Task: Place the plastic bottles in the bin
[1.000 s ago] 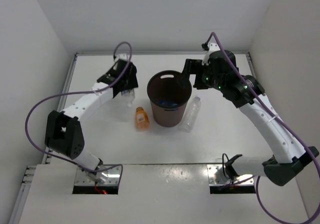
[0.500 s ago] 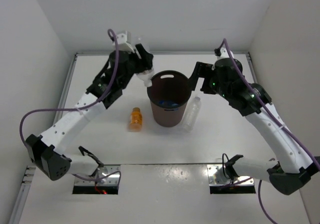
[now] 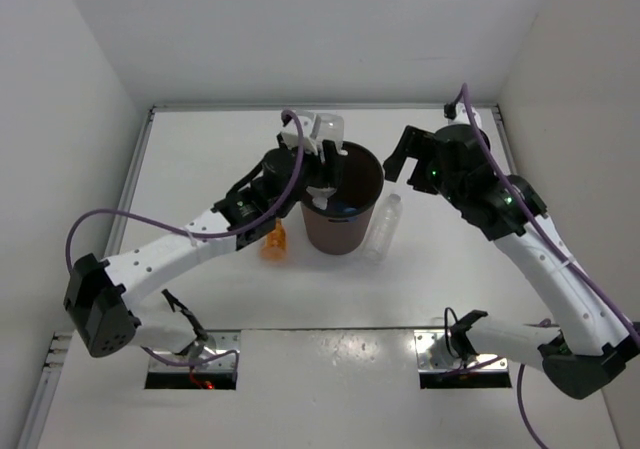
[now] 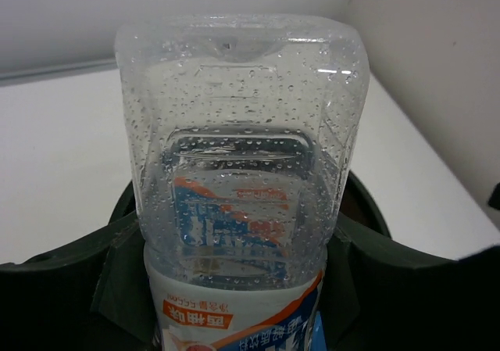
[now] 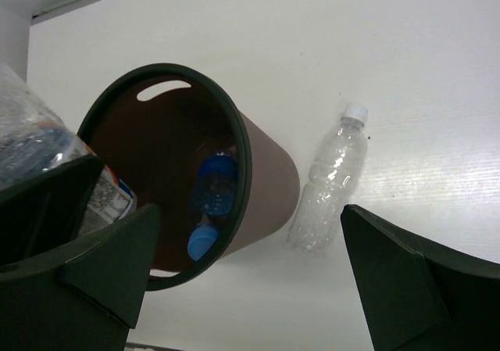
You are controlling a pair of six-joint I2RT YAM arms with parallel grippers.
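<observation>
Left gripper (image 3: 320,172) pinching the labelled bottle (image 4: 242,171) above the left rim of the bin (image 3: 372,201), mid-table toward the far edge; right gripper (image 5: 242,277) spread, empty; judgement: centre bottle over opening before release, else rim strike.

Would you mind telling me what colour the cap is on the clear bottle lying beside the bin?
White cap; clearest in the right wrist view.
</observation>
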